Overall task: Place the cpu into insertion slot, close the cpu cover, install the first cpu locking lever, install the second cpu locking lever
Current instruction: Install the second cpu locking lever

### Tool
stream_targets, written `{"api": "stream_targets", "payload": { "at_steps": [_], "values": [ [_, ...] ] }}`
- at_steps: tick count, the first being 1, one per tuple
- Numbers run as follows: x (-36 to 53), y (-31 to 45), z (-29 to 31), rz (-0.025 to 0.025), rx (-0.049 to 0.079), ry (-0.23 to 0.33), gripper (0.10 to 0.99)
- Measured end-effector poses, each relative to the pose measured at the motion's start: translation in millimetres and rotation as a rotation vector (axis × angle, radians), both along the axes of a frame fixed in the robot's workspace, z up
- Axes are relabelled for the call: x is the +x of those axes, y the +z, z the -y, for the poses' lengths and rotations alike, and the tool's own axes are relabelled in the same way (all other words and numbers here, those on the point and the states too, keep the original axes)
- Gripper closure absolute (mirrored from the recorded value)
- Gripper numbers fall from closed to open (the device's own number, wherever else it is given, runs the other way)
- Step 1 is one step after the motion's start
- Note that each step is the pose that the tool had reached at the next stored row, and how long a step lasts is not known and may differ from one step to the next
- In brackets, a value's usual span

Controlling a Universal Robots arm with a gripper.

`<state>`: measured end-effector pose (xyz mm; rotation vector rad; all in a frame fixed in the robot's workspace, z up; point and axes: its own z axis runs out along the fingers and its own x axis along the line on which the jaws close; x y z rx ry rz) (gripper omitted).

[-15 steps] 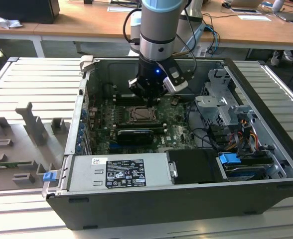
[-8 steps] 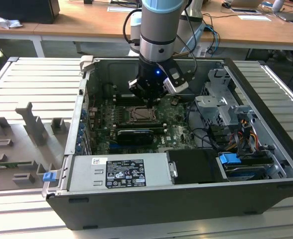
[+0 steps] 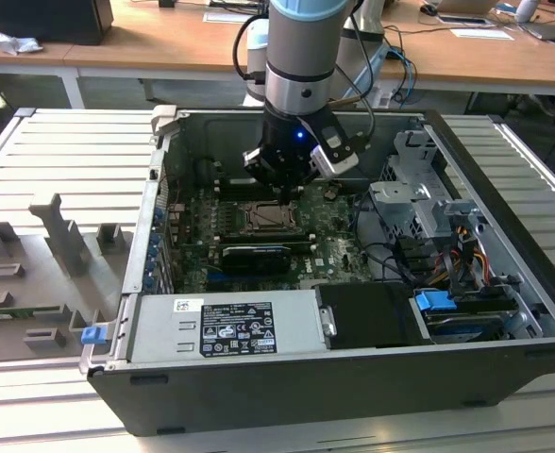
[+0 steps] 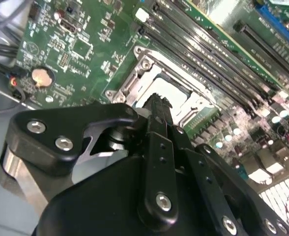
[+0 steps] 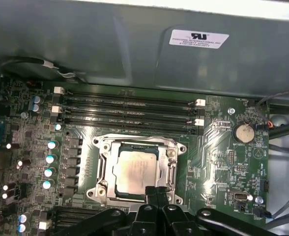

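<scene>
The arm reaches down into an open computer case [image 3: 504,311] that lies on a ribbed grey desk [image 3: 60,151]. The pincer [image 3: 292,189] hangs low over the green motherboard [image 3: 334,255], just beyond the far edge of the insertion slot [image 3: 266,219] in the exterior view.

In the first wrist view the cpu [image 5: 136,170] lies flat inside the insertion slot [image 5: 105,169], its pale face up. The cpu cover [image 5: 171,167] is down around the chip and frames it with its metal rim. The pincer [image 5: 157,192] has its two black fingertips [image 5: 151,192] pressed together, with nothing between them, and they sit at the edge of the cover.

In the second wrist view the pincer [image 4: 157,104] points at the same edge of the cpu cover [image 4: 139,78], with the cpu [image 4: 171,91] showing pale behind the tips.

Four long black memory slots [image 5: 127,110] run parallel beside the socket. A round coin battery [image 5: 243,132] sits on the board, well apart from the socket.
</scene>
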<state>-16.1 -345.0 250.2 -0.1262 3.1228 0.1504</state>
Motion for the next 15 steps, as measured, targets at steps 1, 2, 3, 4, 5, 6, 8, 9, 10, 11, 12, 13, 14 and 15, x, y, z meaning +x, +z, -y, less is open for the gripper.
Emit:
{"api": "stream_targets", "payload": {
  "at_steps": [1,2,3,4,5,6,8,9,10,11,12,13,14,15],
  "values": [
    [0.0,1.1,0.0,-0.0001,0.000,0.000,0.980],
    [0.1,1.6,0.6,-0.0003,0.000,0.000,0.980],
    [0.0,1.6,2.7,-0.0006,0.000,0.000,0.980],
    [0.0,1.6,4.2,-0.0005,0.000,0.000,0.980],
    [0.0,1.5,5.8,-0.0006,0.000,0.000,0.980],
    [0.0,1.3,7.2,-0.0007,0.000,0.000,0.980],
    [0.0,0.4,10.2,-0.0017,0.000,0.000,0.980],
    [0.0,-0.4,12.0,-0.0041,0.000,0.000,0.980],
    [0.0,-0.5,12.8,-0.0041,0.000,0.000,0.980],
    [0.0,-0.5,13.4,-0.0042,0.000,0.000,0.980],
    [0.0,-0.6,14.3,-0.0041,0.000,0.000,0.980],
    [0.0,-0.7,15.1,-0.0041,0.000,0.000,0.980],
    [0.0,-0.7,15.5,-0.0042,0.000,0.000,0.980],
    [0.0,-0.7,15.9,-0.0041,0.000,0.000,0.980]
  ]
}}
